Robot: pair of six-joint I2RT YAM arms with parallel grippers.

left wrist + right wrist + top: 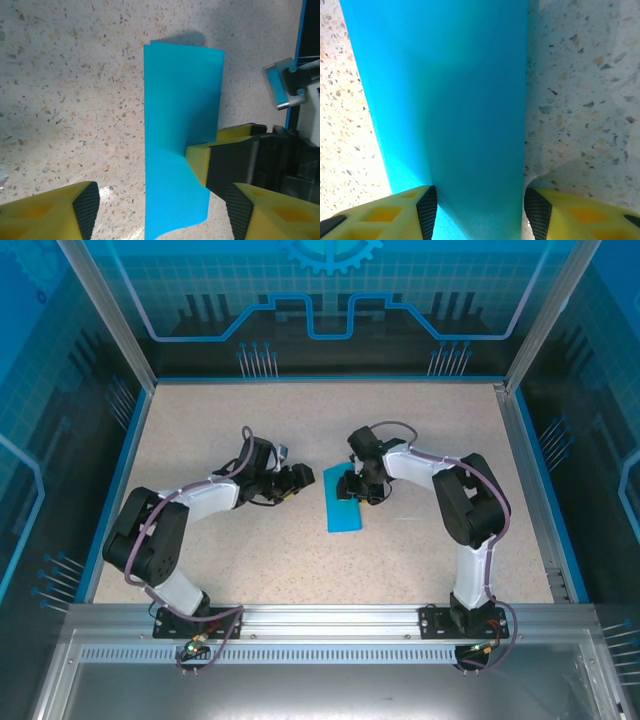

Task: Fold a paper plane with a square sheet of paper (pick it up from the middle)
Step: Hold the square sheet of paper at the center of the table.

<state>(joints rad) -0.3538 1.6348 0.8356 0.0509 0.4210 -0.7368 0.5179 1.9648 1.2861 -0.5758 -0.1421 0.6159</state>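
Left wrist view: the square sheet of paper (180,125), folded into a narrow strip, lies on the speckled table (60,100), its near end cut off. The left gripper (162,214) is spread wide. The right gripper (481,210), part open, straddles the strip's right edge; whether it touches is unclear.

Light falls bright and even on my worktop (300,560). At my left wrist the square sheet of paper (180,125) casts a soft grey shadow past its far edge. My right wrist's close view is slightly soft.
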